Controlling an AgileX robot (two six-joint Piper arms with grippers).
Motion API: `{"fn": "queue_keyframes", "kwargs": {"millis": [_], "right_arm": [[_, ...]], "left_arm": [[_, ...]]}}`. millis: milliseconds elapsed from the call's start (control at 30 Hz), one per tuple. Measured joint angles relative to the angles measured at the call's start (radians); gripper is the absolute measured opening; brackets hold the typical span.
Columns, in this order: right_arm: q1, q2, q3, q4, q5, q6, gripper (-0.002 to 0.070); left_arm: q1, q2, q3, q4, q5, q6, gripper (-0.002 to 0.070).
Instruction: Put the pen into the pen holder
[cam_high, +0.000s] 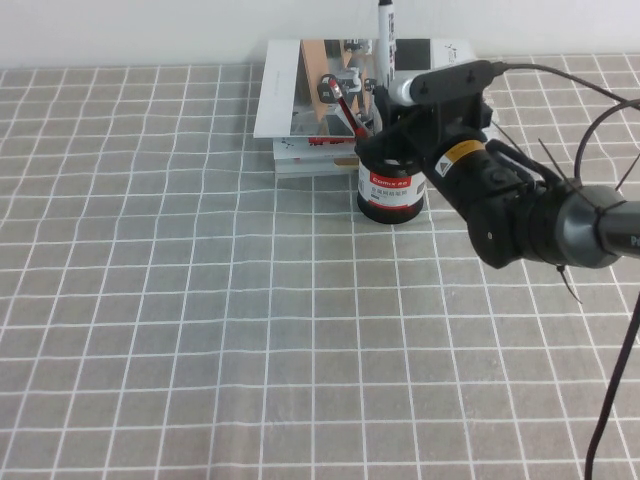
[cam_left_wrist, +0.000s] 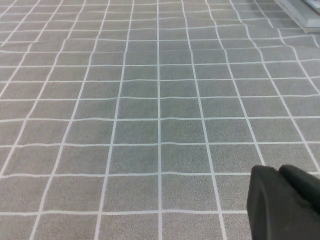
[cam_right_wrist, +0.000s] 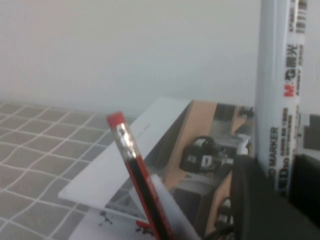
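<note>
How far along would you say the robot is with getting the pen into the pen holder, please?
Nearly there. Done: the pen is picked up and stands upright over the pen holder, gripped by the right gripper at the cup's rim. In hand: lowering it; whether the tip is already inside is hidden. Left: letting go and pulling back. A red-and-black pencil already leans in the holder. The left gripper hangs over bare tablecloth.

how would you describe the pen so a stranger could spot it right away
Find the stack of books at the table's far edge; in front stands the black pen holder. The right gripper holds the pen upright over it. Unlike the slanted red-and-black pencil, it is white with dark print and a black cap.
</note>
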Motion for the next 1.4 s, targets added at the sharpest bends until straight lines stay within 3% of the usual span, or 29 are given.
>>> {"fn": "queue_keyframes", "kwargs": {"millis": [133, 367, 500, 633, 767, 867, 1133, 1400], "right_arm": [[0.000, 0.013, -0.002, 0.002, 0.011, 0.002, 0.0118], [0.000, 0.010, -0.005, 0.004, 0.048, 0.002, 0.0341], [0.000, -0.029, -0.005, 0.040, 0.154, 0.002, 0.0377], [0.000, -0.131, -0.005, 0.071, 0.272, 0.002, 0.0296], [0.000, -0.277, -0.003, 0.077, 0.441, 0.002, 0.0088], [0.000, -0.404, 0.048, 0.077, 0.487, 0.002, 0.0015], [0.000, -0.795, 0.372, 0.078, 0.449, 0.002, -0.0011], [0.000, -1.069, 0.559, 0.078, 0.684, 0.002, -0.0012]], "left_arm": [[0.000, 0.000, 0.000, 0.000, 0.000, 0.000, -0.0003], [0.000, 0.000, 0.000, 0.000, 0.000, 0.000, -0.0003], [0.000, 0.000, 0.000, 0.000, 0.000, 0.000, -0.0003], [0.000, 0.000, 0.000, 0.000, 0.000, 0.000, -0.0003], [0.000, 0.000, 0.000, 0.000, 0.000, 0.000, -0.0003], [0.000, 0.000, 0.000, 0.000, 0.000, 0.000, -0.0003], [0.000, 0.000, 0.000, 0.000, 0.000, 0.000, -0.0003], [0.000, 0.000, 0.000, 0.000, 0.000, 0.000, -0.0003]]}}
